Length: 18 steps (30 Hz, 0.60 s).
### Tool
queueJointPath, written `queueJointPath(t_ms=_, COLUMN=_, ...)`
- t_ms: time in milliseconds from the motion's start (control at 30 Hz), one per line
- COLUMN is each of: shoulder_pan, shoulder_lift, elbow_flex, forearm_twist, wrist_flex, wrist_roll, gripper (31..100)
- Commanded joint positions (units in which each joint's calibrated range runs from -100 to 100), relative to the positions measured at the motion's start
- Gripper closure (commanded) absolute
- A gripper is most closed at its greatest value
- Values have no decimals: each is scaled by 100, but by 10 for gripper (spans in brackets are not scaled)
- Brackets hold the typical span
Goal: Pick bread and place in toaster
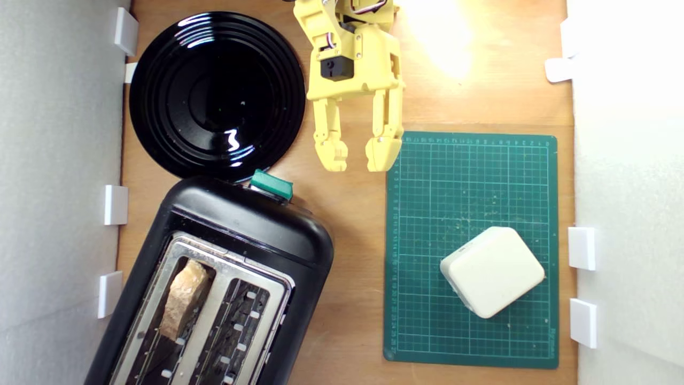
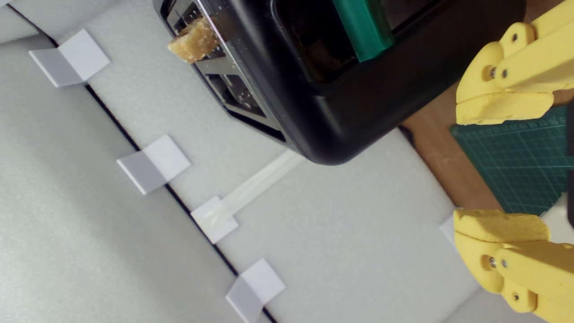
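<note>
The bread stands on edge in the toaster, in the slot nearer the exterior view's left, its top poking above the plate. The gripper hangs empty with jaws apart, between the black plate and the mat, well clear of the toaster. The placing looks done; I'd judge only a retreat remains, or pressing the lever

Wooden tabletop carries toaster, black plate, green cutting mat.

One bread, one toaster with two slots, one black plate, one cutting mat, one white block.
</note>
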State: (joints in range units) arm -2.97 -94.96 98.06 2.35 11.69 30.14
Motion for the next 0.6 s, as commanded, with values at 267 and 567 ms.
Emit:
queueJointPath(t_ms=267, shoulder_pan=72, shoulder_lift=-371, elbow_flex=13, forearm_twist=46, wrist_flex=1331, wrist_roll=190, gripper=533)
queueJointPath(t_ms=567, shoulder_pan=136, shoulder_lift=-388, elbow_flex=49, forearm_twist=254, wrist_flex=2243, wrist_roll=368, gripper=533)
